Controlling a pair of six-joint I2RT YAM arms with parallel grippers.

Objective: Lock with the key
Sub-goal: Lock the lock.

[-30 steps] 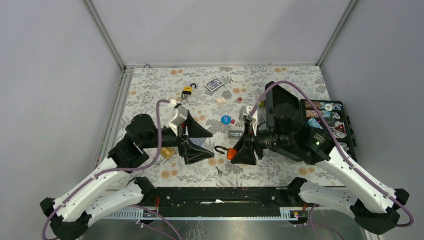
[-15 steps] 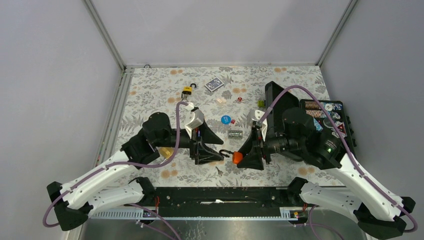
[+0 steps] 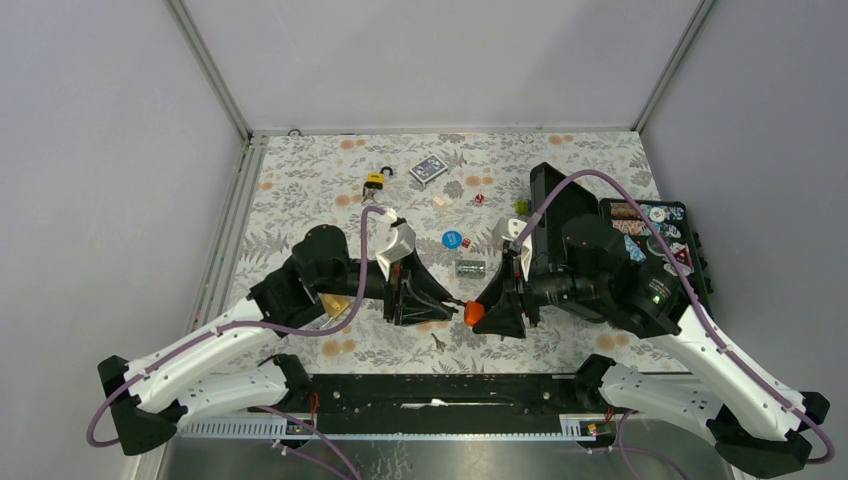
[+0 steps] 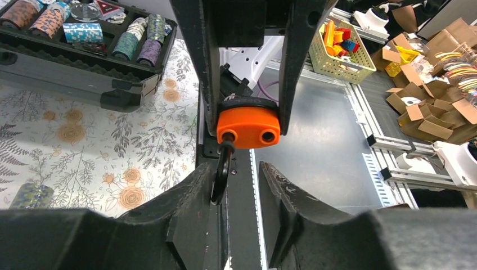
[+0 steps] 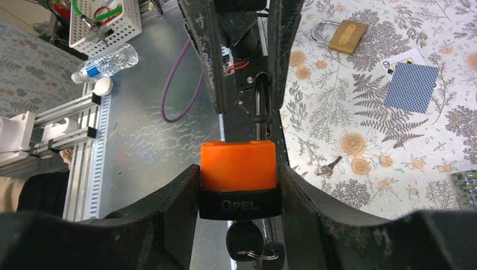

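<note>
Gripping orange padlock (image 5: 238, 164), key (image 5: 244, 241) in base: right fingers (image 5: 169, 225); black shackle (image 4: 220, 169) unlatched, between half-apart left fingers (image 4: 185, 219).

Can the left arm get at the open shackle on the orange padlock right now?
Probably yes. The shackle sticks out from the orange padlock toward the left end effector and sits between its open fingers, nothing in between. The right end effector clamps only the body.
</note>
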